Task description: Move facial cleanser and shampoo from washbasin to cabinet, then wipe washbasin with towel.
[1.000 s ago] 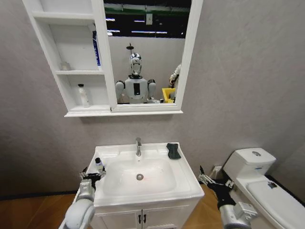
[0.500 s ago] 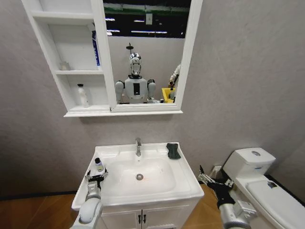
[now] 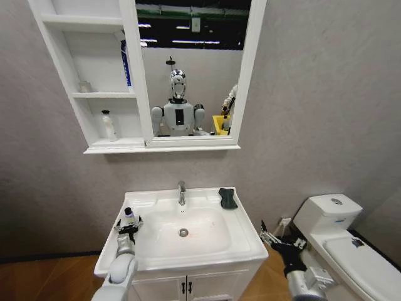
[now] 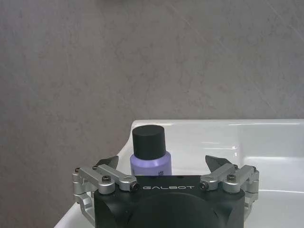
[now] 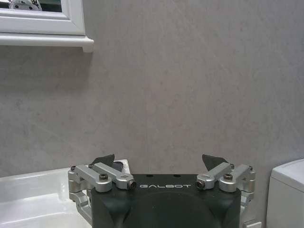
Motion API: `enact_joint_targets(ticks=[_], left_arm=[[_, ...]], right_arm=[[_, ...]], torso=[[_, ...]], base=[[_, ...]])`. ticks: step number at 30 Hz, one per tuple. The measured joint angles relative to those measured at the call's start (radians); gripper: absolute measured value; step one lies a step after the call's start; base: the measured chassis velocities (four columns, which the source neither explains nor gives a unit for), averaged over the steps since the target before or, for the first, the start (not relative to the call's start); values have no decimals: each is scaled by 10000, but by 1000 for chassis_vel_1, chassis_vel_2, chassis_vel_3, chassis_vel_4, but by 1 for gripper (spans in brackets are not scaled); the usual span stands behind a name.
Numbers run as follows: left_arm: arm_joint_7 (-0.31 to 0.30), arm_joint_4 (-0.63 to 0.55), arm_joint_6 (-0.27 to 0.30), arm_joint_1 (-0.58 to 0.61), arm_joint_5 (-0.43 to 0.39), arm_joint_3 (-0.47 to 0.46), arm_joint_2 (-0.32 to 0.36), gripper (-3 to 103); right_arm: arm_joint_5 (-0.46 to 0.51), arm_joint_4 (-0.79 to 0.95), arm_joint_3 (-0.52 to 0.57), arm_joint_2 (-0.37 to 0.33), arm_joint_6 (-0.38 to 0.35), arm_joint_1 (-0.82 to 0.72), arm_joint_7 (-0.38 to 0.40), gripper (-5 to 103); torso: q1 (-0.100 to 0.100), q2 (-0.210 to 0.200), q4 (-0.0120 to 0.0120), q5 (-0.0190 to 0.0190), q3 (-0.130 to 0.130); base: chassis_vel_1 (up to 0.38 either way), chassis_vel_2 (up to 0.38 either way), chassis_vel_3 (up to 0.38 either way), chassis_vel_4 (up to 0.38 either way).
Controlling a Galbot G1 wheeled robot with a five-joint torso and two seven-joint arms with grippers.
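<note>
Jaws of the left gripper (image 4: 161, 164) are spread wide, one on each side of a small bottle (image 4: 148, 151), and they do not touch it. That bottle is pale purple with a black cap. It stands straight up, its long way running up and down, on the left ledge of the washbasin (image 3: 207, 251), close to the outer left edge. From the head view the left gripper (image 3: 128, 226) sits right at the bottle (image 3: 129, 217), with its arm coming up from below.

Jaws of the right gripper (image 5: 159, 164) are spread wide too and hold nothing. This right gripper (image 3: 270, 238) hangs in the open air just off the right edge of the washbasin, between it and a white toilet (image 3: 341, 241).

Bare room is there in the bowl and along the front rim. The tap (image 3: 182, 191) stands at the back middle, and the drain (image 3: 183, 232) sits in the bowl. The towel (image 3: 228, 198) lies flat on the back right corner, well apart from both grippers.

Above, on the wall, hangs the cabinet (image 3: 94, 75) with its mirror (image 3: 191, 69) beside it. A small clear bottle (image 3: 109, 125) stands on the lowest shelf, a blue tube (image 3: 126, 63) stands against the right side of the middle shelf, and a small clear thing (image 3: 84, 86) sits on that same shelf. Grey wall lies between the cabinet and the washbasin.
</note>
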Motion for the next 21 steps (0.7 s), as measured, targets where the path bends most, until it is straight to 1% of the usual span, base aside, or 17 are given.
enact_joint_targets(ticks=[5, 9, 12, 13, 14, 15, 17, 18, 21], left_arm=[[17, 575, 35, -486, 3, 32, -46, 100], [24, 948, 25, -651, 52, 35, -142, 100], [16, 1020, 21, -662, 96, 35, -195, 100], [-23, 1038, 21, -663, 115, 37, -223, 102], [-64, 1055, 21, -663, 136, 37, -244, 98], [-64, 1055, 21, -663, 136, 37, -244, 98], [-120, 1118, 12, -653, 195, 23, -276, 88], [-120, 1118, 12, -653, 195, 23, -276, 88], [-151, 1121, -103, -625, 226, 2, -260, 72]], right_arm=[[10, -48, 48, 23, 24, -14, 0, 100], [42, -99, 95, -7, 33, 27, 2, 100], [55, -130, 102, -28, 33, 64, 7, 100], [63, -144, 105, -54, 33, 83, 10, 100], [66, -156, 105, -71, 33, 95, 10, 100], [66, -156, 105, -71, 33, 95, 10, 100], [69, -186, 105, -94, 30, 127, 11, 100], [69, -186, 105, -94, 30, 127, 11, 100], [39, -263, 66, -75, 28, 156, 12, 100]], torso=[[0, 0, 2, 0, 0], [0, 0, 2, 0, 0], [0, 0, 2, 0, 0], [0, 0, 3, 0, 0], [0, 0, 2, 0, 0], [0, 0, 2, 0, 0], [0, 0, 1, 0, 0], [0, 0, 1, 0, 0], [0, 0, 2, 0, -1]], base=[[0, 0, 0, 0], [0, 0, 0, 0], [0, 0, 0, 0], [0, 0, 0, 0], [0, 0, 0, 0], [0, 0, 0, 0], [0, 0, 0, 0], [0, 0, 0, 0], [0, 0, 0, 0]])
